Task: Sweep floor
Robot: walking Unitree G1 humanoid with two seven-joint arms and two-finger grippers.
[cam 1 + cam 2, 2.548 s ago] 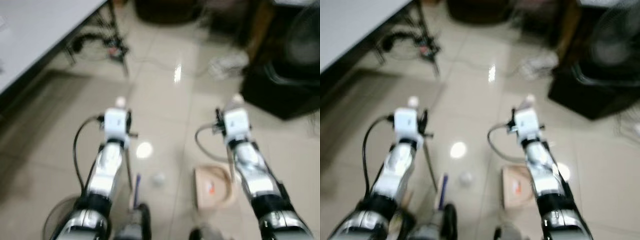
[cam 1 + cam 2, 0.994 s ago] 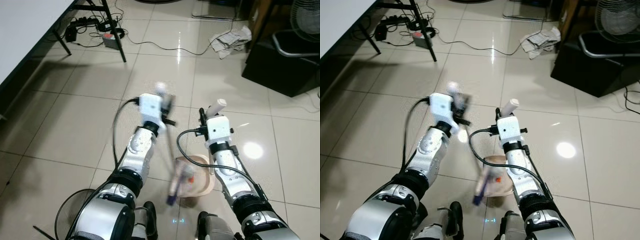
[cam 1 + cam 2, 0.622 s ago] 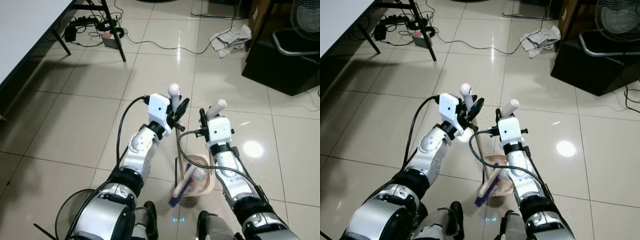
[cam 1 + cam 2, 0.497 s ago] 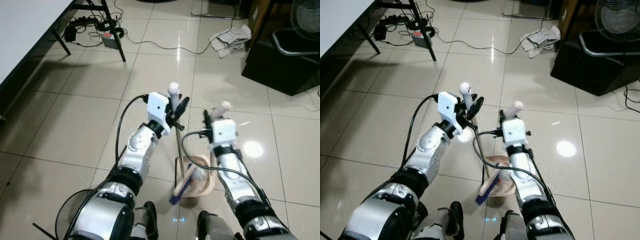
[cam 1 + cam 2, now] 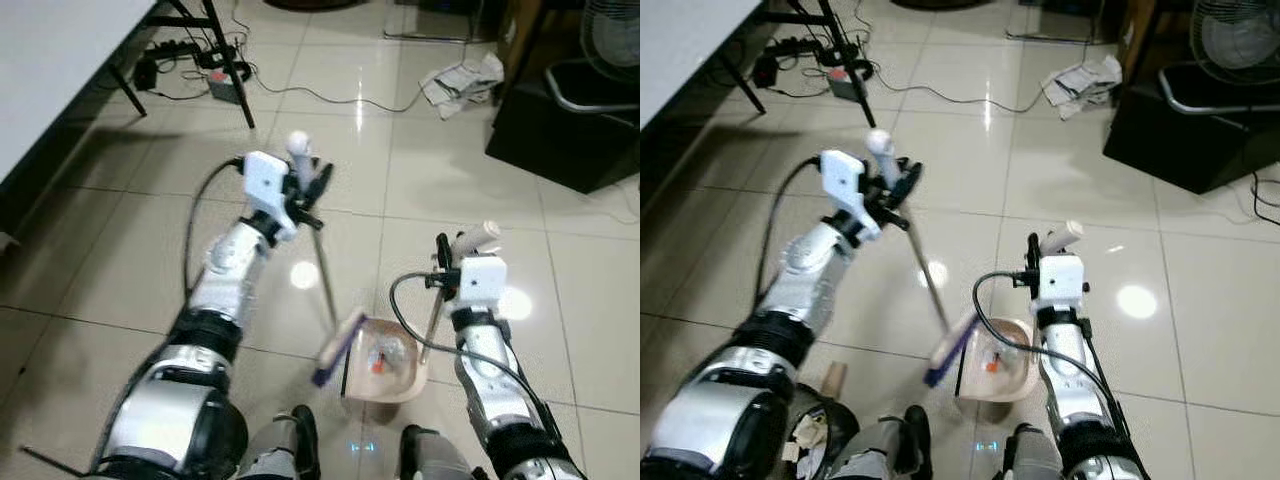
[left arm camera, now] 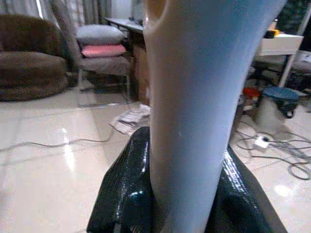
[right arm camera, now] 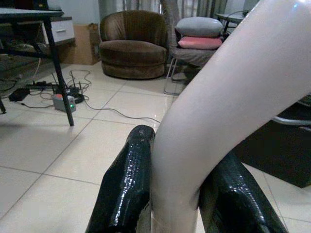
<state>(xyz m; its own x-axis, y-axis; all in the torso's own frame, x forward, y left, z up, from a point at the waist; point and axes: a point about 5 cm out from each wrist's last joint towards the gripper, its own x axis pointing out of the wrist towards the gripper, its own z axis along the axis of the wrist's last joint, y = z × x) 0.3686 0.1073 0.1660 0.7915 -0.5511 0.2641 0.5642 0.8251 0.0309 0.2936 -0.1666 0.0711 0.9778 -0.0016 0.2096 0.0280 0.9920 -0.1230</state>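
While the robot stood on the tiled floor, this was the scene, near to far:
Bin: a dark round bin (image 5: 825, 425) with scraps inside sat by the robot's left foot.
Dustpan: the beige dustpan (image 5: 385, 365) lay on the floor (image 5: 120, 270) close before the feet, with small bits of litter in it.
Broom: the broom head (image 5: 335, 350) with purple bristles stood tilted at the dustpan's left rim; its thin shaft slanted up to the left gripper.
Right gripper: the right gripper (image 5: 447, 262) pinched the dustpan's pale upright handle (image 7: 214, 111) between its black fingers (image 7: 127, 189).
Left gripper: the left gripper (image 5: 312, 190), raised and further out, clamped the broom's pale handle (image 6: 204, 97).
Beyond: a table leg (image 5: 232, 70), cables (image 5: 185, 60) and crumpled paper (image 5: 460, 75) lay further off.
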